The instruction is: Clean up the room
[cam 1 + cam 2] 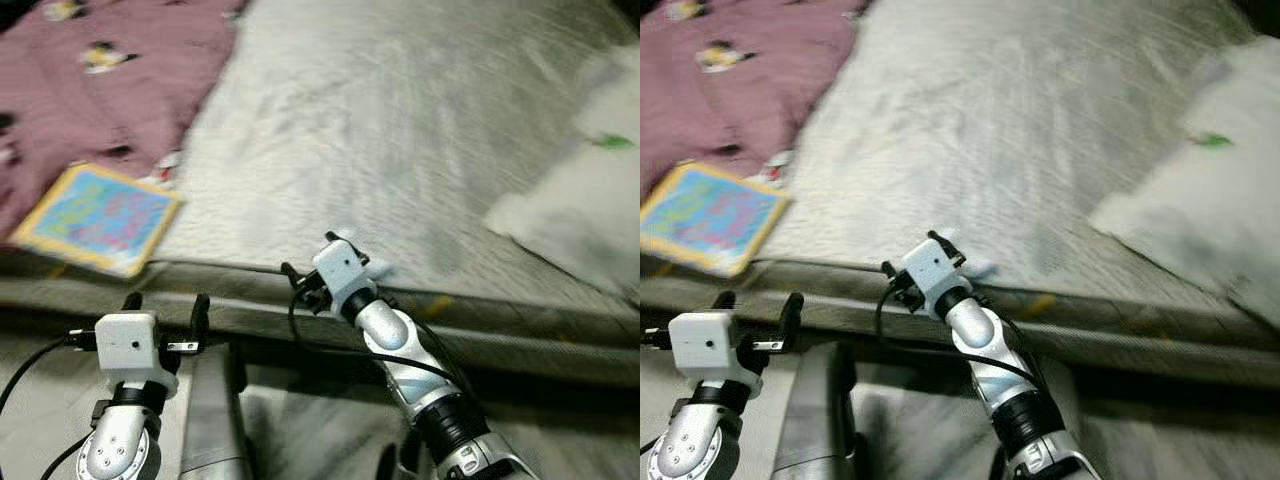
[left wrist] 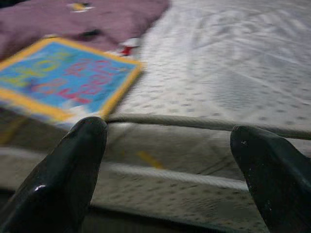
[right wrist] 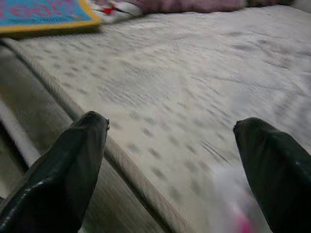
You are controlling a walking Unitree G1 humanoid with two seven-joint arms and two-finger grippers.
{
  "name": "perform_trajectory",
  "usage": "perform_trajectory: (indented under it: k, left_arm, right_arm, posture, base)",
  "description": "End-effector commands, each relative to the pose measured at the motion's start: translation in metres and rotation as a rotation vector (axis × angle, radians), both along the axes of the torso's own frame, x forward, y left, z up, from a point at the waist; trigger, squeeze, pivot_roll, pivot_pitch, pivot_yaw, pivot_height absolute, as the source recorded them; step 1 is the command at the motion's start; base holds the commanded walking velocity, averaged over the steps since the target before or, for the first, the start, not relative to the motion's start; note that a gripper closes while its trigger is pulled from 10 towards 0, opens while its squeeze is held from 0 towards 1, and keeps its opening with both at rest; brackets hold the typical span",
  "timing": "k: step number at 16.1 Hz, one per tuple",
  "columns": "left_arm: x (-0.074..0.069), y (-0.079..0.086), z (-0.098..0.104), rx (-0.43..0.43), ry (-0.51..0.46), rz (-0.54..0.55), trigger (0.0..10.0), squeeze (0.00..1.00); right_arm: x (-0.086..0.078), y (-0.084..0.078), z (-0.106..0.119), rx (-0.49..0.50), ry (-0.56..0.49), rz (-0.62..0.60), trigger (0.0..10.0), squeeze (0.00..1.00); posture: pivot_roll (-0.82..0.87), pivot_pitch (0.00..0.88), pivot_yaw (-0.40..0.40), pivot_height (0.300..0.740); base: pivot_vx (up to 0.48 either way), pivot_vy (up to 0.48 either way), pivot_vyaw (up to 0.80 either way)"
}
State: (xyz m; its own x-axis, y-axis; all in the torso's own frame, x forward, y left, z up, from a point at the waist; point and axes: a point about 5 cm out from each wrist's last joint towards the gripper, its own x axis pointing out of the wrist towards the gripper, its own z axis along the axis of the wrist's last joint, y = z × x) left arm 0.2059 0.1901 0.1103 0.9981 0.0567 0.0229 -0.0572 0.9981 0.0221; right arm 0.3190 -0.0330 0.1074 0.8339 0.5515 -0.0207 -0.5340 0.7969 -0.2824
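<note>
A picture book (image 1: 100,217) with a yellow border and blue cover lies flat at the mattress's near left edge, partly on a purple blanket (image 1: 110,80). My left gripper (image 1: 166,303) is open, low in front of the mattress side and just right of the book (image 2: 63,80). My right gripper (image 3: 170,124) is open over the mattress's front edge. A small blurred white thing with a pink spot (image 3: 233,204) lies on the mattress just before its fingers (image 3: 82,145); it is also visible at the edge (image 1: 378,268). Neither gripper holds anything.
The grey-white mattress (image 1: 400,130) spreads across the view, its piped front edge (image 1: 500,320) running left to right. A white pillow (image 1: 590,210) with a green mark lies at the right. The picture is blurred.
</note>
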Motion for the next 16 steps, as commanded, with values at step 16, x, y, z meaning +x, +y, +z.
perform_trajectory:
  k: [16]
  left_arm:
    - [0.003, 0.001, -0.002, 0.041, -0.002, 0.016, 10.0, 0.00]
  right_arm:
    - [0.034, -0.054, -0.015, -0.232, 0.065, -0.282, 9.2, 0.00]
  posture:
    - [0.17, 0.195, -0.020, 0.472]
  base:
    - [0.000, 0.000, 0.00]
